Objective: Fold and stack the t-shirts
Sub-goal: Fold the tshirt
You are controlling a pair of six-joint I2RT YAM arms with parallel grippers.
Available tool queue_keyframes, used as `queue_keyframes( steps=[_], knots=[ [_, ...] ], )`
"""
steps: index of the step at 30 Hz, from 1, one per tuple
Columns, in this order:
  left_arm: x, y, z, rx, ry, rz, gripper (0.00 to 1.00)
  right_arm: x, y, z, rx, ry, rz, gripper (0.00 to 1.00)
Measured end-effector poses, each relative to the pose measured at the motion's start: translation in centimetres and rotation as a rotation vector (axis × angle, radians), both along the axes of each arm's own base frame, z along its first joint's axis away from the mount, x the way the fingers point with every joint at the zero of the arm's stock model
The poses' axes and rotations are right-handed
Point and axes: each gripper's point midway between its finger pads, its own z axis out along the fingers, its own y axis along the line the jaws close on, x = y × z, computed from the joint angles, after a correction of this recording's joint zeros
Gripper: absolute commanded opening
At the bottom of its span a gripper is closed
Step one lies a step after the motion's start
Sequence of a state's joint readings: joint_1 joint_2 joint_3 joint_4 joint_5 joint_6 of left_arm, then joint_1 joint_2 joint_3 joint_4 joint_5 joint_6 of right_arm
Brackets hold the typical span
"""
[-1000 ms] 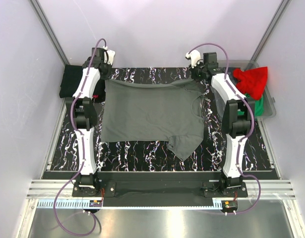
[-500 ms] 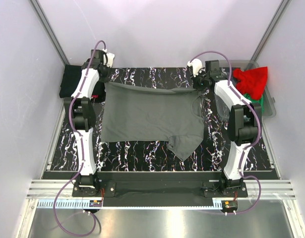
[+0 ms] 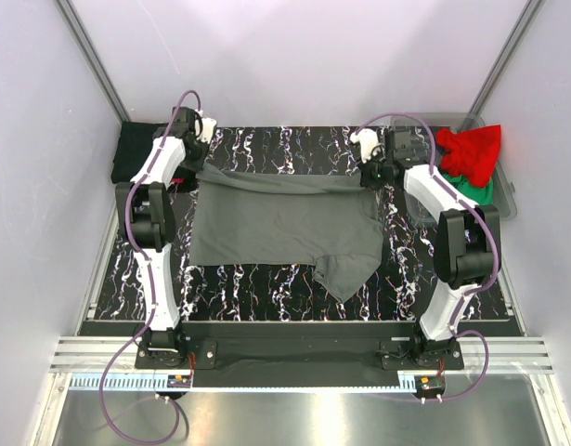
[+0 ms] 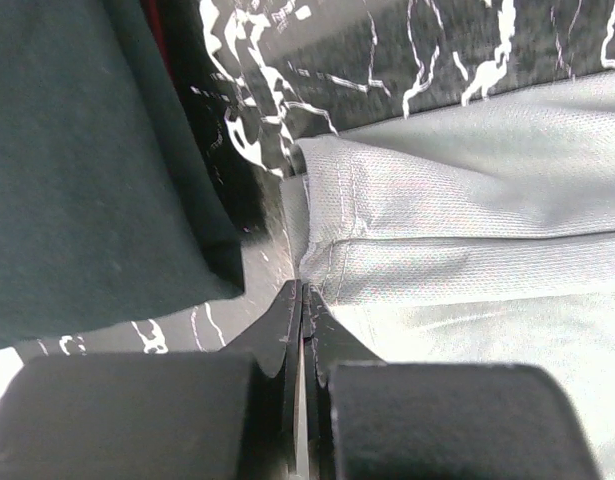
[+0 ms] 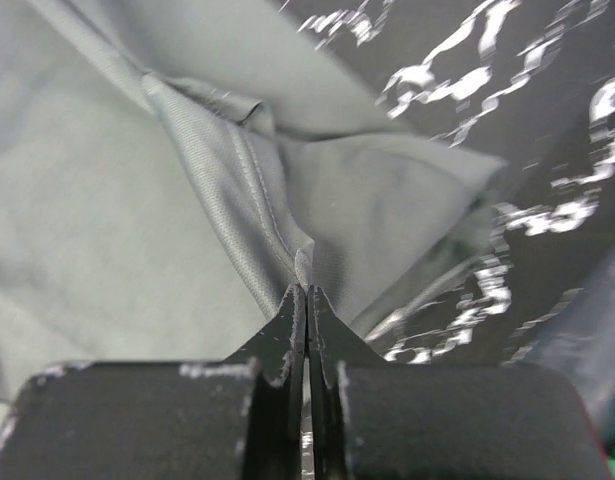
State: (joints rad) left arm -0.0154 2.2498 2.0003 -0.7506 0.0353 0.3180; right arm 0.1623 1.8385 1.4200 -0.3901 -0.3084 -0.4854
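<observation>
A large dark grey t-shirt (image 3: 285, 223) lies spread on the black marbled table (image 3: 257, 288), one sleeve pointing to the near side. My left gripper (image 3: 198, 167) is shut on its far left corner; the left wrist view shows the hem (image 4: 332, 245) pinched at the fingertips (image 4: 287, 320). My right gripper (image 3: 371, 177) is shut on its far right corner, where the cloth (image 5: 227, 170) bunches at the fingertips (image 5: 322, 320). The far edge is lifted and pulled toward the near side. A black t-shirt (image 3: 136, 149) lies folded at the far left. Red (image 3: 471, 149) and green (image 3: 485, 197) t-shirts sit in the bin.
A clear grey plastic bin (image 3: 504, 209) stands at the far right edge of the table. The black shirt also fills the left of the left wrist view (image 4: 87, 150). White walls and metal posts enclose the table on three sides.
Both grippers have moved toward the near side, dragging the grey shirt's far edge with them. The far edge now lies lower over the shirt's body.
</observation>
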Motion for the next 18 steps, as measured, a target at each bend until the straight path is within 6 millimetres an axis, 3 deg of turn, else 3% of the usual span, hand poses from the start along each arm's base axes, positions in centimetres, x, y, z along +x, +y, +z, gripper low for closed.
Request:
queue_keyframes(
  steps=[8, 12, 18],
  knots=[
    [-1.8, -0.2, -1.9, -0.007, 0.058, -0.013, 0.0, -4.0, 0.7, -4.7, -0.02, 0.135, 0.022, 0.01],
    [-2.9, -0.3, -2.2, -0.008, 0.079, -0.025, 0.05, -5.1, 0.2, -6.0, -0.038, 0.177, 0.016, 0.17],
    [-3.6, -0.3, -1.0, -0.007, 0.067, -0.044, 0.19, -6.1, -0.6, -6.3, -0.074, 0.214, 0.009, 0.28]
  ],
)
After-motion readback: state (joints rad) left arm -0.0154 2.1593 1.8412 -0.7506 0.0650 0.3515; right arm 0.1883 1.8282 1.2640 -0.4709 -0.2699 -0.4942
